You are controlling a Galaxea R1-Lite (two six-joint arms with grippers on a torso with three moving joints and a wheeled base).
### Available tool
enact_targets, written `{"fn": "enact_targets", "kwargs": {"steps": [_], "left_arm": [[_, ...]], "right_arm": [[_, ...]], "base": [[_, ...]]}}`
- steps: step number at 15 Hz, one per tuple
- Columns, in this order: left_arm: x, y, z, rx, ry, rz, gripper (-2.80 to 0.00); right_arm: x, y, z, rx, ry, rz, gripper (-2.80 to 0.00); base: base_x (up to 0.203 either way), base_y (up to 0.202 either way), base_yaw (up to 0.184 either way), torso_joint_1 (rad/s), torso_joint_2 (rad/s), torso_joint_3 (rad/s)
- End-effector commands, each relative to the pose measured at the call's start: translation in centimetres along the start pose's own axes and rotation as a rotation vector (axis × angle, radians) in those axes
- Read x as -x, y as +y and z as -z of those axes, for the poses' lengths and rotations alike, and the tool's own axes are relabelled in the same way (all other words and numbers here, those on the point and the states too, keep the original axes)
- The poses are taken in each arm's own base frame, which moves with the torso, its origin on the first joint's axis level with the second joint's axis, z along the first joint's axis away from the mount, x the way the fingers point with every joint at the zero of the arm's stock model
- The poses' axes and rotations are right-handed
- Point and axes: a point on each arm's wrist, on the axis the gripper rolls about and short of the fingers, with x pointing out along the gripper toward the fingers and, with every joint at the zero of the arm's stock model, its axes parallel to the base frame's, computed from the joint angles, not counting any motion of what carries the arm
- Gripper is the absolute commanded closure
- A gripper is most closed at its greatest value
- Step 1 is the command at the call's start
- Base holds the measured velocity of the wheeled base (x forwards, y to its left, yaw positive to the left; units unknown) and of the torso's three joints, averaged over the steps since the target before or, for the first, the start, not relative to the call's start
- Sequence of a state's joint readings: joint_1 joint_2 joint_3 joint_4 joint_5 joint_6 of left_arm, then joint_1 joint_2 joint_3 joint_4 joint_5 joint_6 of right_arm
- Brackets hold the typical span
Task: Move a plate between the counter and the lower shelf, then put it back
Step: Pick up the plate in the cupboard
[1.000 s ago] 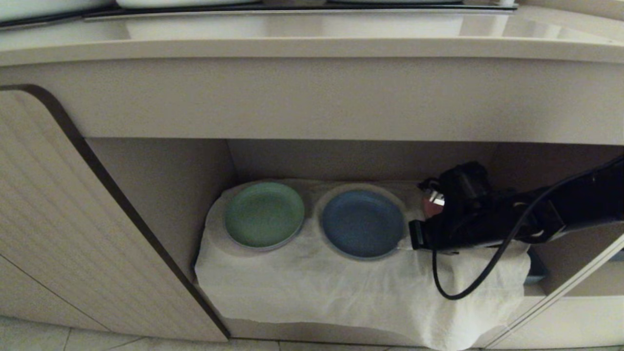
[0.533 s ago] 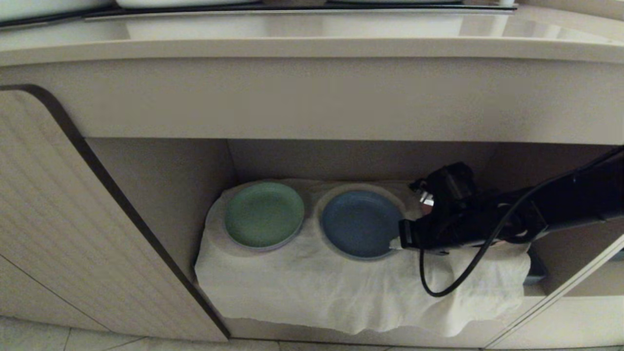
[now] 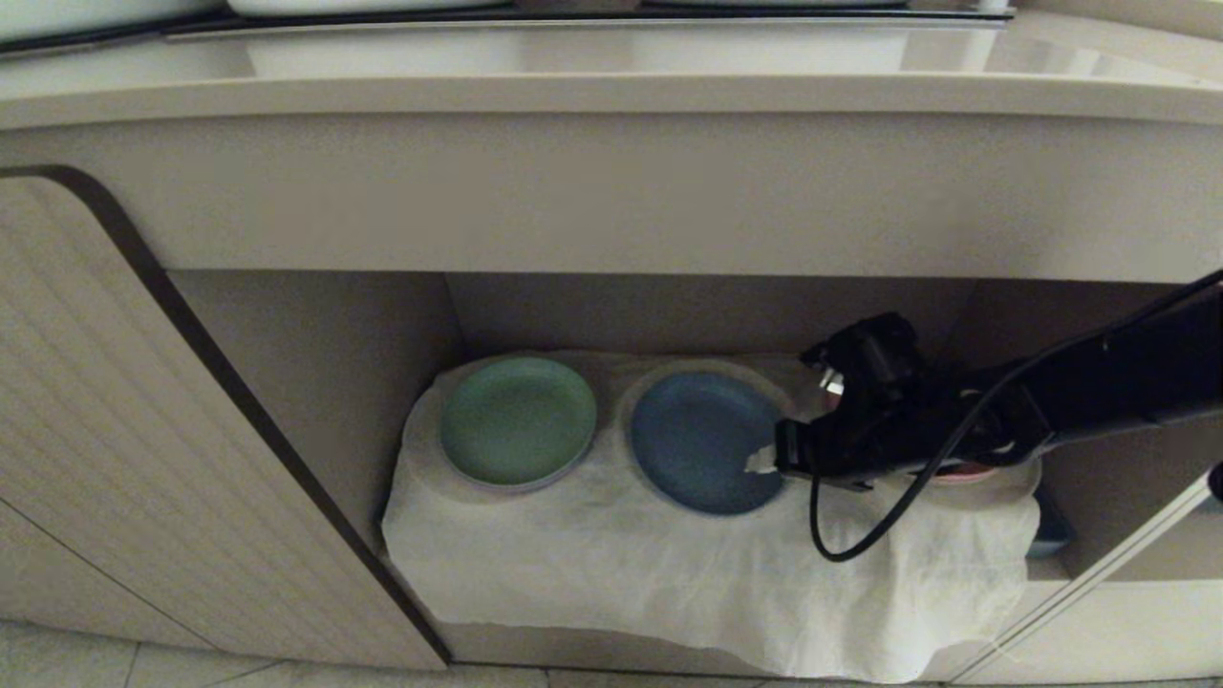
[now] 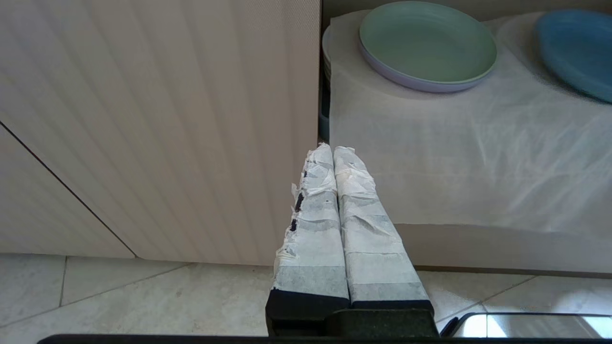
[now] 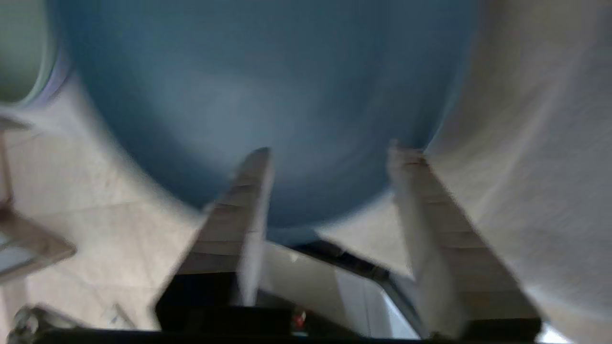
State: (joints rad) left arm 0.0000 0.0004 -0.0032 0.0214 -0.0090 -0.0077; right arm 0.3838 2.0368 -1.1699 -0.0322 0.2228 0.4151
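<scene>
The left gripper [image 4: 333,149] hangs low just outside the cupboard, its taped jaws pressed together and holding nothing, pointed nearly level toward the pale ribbed cabinet door's edge and the cupboard opening.

In the head view the door [image 3: 115,430] stands shut at the left. Right of it the lower shelf [image 3: 325,363] opens as a beige recess, with a rumpled white cloth [image 3: 621,564] draped over humps and hanging down its front. On the left hump sits a green plate [image 3: 518,420]. Just beside it, on the middle hump, lies the plate [image 3: 702,440], light blue and flat on the cloth.

From the right the black right arm reaches nearly level into the recess, a cable looping beneath it. The right gripper [image 3: 761,461] is at the blue plate's right rim; in the right wrist view the jaws stand partly open, the fingers [image 5: 239,215] apart with the rim between them and gripping nothing. Under the arm a sliver of a pink plate [image 3: 960,472] shows on the right hump.

Above, the surface [image 3: 611,96] runs across the whole width, beige with a thick front edge.
</scene>
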Motion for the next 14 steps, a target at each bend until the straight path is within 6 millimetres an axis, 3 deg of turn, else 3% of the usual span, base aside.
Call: {"fn": "enact_targets", "kwargs": {"steps": [1,6,14], "left_arm": [[0.0,0.0,0.0,0.001,0.0,0.0,0.0],[0.0,0.0,0.0,0.0,0.0,0.0,0.0],[0.0,0.0,0.0,0.0,0.0,0.0,0.0]], "right_arm": [[-0.6,0.0,-0.3,-0.001,-0.008,0.012,-2.8],[-1.3,0.2,-1.4,0.004,-0.05,0.037,-2.8],[-0.9,1.6,-1.6,0.027,-0.063,0.008,-2.8]], "base": [[0.0,0.0,0.0,0.0,0.0,0.0],[0.0,0.0,0.0,0.0,0.0,0.0],[0.0,0.0,0.0,0.0,0.0,0.0]]}}
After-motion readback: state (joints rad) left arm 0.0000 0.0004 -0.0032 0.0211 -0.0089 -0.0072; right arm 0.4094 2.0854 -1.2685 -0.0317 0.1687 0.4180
